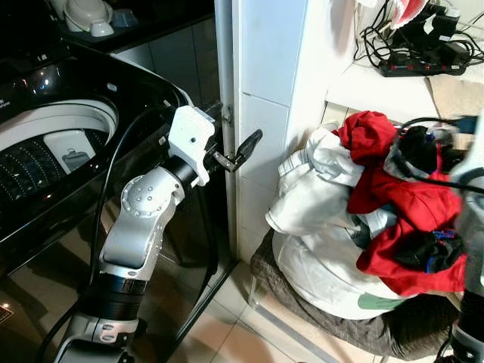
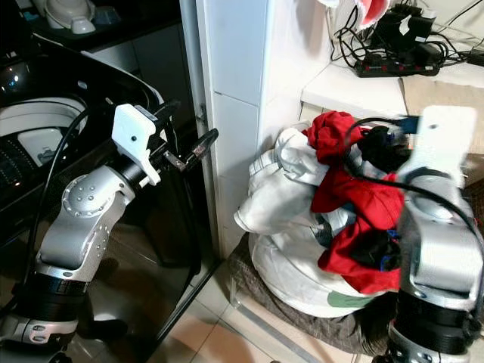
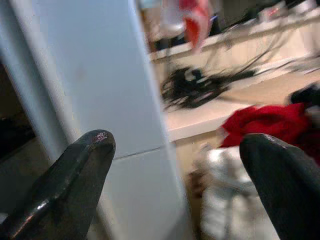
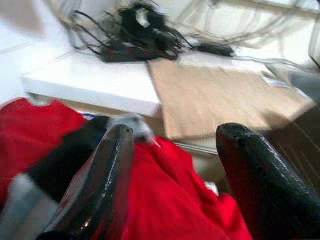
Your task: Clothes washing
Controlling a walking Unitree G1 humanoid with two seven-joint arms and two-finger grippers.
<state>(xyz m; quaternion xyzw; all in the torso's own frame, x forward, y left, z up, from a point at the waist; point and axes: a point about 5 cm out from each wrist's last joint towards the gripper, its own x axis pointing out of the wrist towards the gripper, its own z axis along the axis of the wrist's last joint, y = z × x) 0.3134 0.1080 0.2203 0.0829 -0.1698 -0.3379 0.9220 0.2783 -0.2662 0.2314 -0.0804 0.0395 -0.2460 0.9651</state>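
A pile of laundry lies low on the right: a red garment [image 1: 386, 189] with black pieces on top, white clothes [image 1: 318, 204] under it, and a grey-brown cloth [image 1: 340, 318] at the bottom. The black top-loading washing machine [image 1: 45, 144] stands at the left with its drum uncovered. My left gripper [image 1: 240, 151] is raised in front of the white tiled pillar, between machine and pile, open and holding nothing. In the right wrist view my right gripper [image 4: 175, 175] hovers just over the red garment [image 4: 170, 200], open, with its fingers apart above the cloth.
The tiled pillar [image 1: 265, 91] separates the machine from the pile. Behind the pile a white shelf [image 1: 378, 91] carries a power strip and tangled cables [image 1: 416, 64], with a brown cardboard sheet [image 4: 215, 95] beside them. Light floor tiles [image 1: 227, 333] lie below.
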